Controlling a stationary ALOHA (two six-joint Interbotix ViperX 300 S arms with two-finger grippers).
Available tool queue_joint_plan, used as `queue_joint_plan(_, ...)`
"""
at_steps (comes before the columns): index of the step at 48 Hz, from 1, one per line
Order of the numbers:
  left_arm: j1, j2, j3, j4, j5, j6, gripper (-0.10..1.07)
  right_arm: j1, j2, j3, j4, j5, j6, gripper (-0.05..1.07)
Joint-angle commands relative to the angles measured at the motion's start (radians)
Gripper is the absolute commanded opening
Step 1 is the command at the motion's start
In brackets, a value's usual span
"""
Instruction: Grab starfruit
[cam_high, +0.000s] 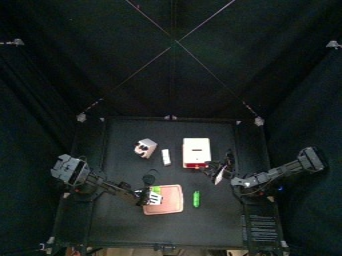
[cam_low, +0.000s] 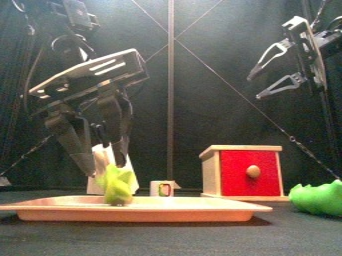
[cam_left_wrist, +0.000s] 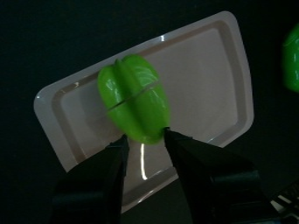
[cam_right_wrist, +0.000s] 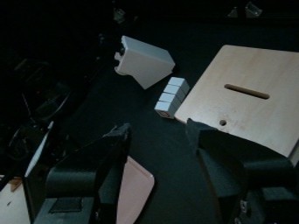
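Your left hand (cam_left_wrist: 149, 149) is low with jaws part shut around the pale yellowish-green ridged starfruit (cam_left_wrist: 136, 99), which sits on the pink-red flat tray (cam_left_wrist: 216, 61). Your right hand (cam_low: 274, 72) rests raised, open.

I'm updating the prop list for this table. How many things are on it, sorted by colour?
Green: 2 (starfruit, elongated piece)
Pink: 1 (tray)
Red-fronted: 1 (box)
White: 2 (small block, larger piece)
Total: 6
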Motion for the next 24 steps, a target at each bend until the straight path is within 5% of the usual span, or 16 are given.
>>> queue_joint_plan(1,0.002,-0.034,0.003,-0.006,-0.014,-0.017,0.77,0.002,0.000,-0.011,0.000,0.003,0.002,0.87)
queue_joint_plan(24,-0.026,-0.094,0.081,-0.064,-0.014,-0.023,0.78,-0.003,0.000,-0.011,-0.002,0.002,0.000,0.87)
